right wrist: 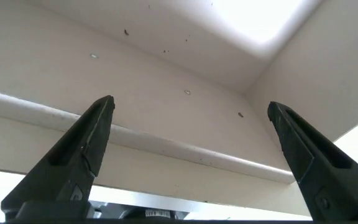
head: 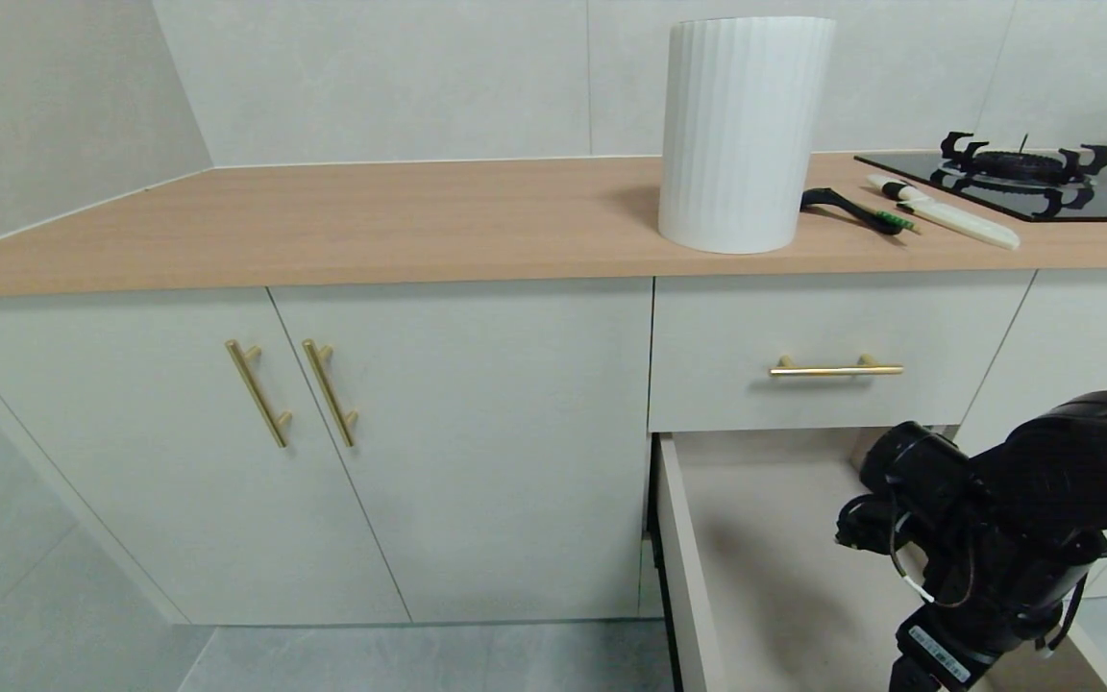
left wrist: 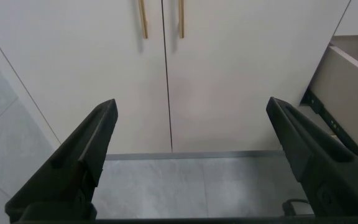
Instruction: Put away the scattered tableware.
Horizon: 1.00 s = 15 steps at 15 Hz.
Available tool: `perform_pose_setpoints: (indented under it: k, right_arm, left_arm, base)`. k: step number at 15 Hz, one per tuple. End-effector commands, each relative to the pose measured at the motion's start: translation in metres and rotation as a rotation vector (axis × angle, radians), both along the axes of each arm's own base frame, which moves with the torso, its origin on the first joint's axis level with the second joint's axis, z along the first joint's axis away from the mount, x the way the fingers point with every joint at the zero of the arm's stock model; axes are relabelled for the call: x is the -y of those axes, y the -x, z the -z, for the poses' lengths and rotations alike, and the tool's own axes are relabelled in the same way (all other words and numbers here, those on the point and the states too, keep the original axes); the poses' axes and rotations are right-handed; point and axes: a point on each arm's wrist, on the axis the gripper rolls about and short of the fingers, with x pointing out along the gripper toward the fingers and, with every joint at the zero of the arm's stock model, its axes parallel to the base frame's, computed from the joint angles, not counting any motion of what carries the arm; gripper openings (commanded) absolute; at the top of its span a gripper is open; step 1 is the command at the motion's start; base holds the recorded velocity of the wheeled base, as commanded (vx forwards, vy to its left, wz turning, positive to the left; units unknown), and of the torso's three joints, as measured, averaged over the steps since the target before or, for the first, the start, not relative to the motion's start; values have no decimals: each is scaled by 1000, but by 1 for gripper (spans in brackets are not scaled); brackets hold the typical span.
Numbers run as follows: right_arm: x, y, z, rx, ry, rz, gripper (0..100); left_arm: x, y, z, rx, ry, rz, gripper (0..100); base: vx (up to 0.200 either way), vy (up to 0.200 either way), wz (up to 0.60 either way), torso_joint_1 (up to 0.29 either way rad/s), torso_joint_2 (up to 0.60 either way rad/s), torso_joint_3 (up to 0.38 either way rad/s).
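On the wooden countertop (head: 371, 216), beside a tall white ribbed canister (head: 744, 135), lie a black-handled utensil (head: 851, 210) and a white knife (head: 957, 219). Below them the lower drawer (head: 683, 538) is pulled out, and its inside looks bare where it shows. My right arm (head: 986, 538) hangs over the drawer's front right part. The right gripper (right wrist: 191, 102) is open with nothing between its fingers, facing pale drawer panels (right wrist: 166, 68). My left gripper (left wrist: 191, 107) is open and empty, low down in front of the cabinet doors (left wrist: 166, 74).
A black gas hob (head: 1024, 178) sits at the counter's far right. The upper drawer with a gold handle (head: 835, 369) is closed. Two gold handles (head: 258, 392) mark the double doors on the left. The pulled-out drawer's side (left wrist: 347, 81) juts out over the grey floor tiles (left wrist: 185, 186).
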Motion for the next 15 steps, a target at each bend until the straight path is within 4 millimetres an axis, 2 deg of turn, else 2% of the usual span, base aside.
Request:
perform_pose_setpoints:
  k: [1,6,8,13,15]
  right_arm:
    - [-1,-6,-9,46,-20,14,100]
    - [6,-18,-57,289,-163,182,100]
    - [12,-17,-79,458,-246,207,100]
    - [18,-5,-108,655,-342,209,100]
    - [19,-1,-112,724,-374,204,100]
  left_arm:
    - [0,0,0,-2,0,0,100]
    - [0,0,0,-2,0,0,100]
    - [0,0,0,-2,0,0,100]
    - [0,0,0,0,0,0,100]
    - [0,0,0,0,0,0,100]
  base:
    - [0,0,0,0,0,0]
    - [0,0,0,0,0,0]
    - [0,0,0,0,0,0]
    - [0,0,0,0,0,0]
    - [0,0,0,0,0,0]
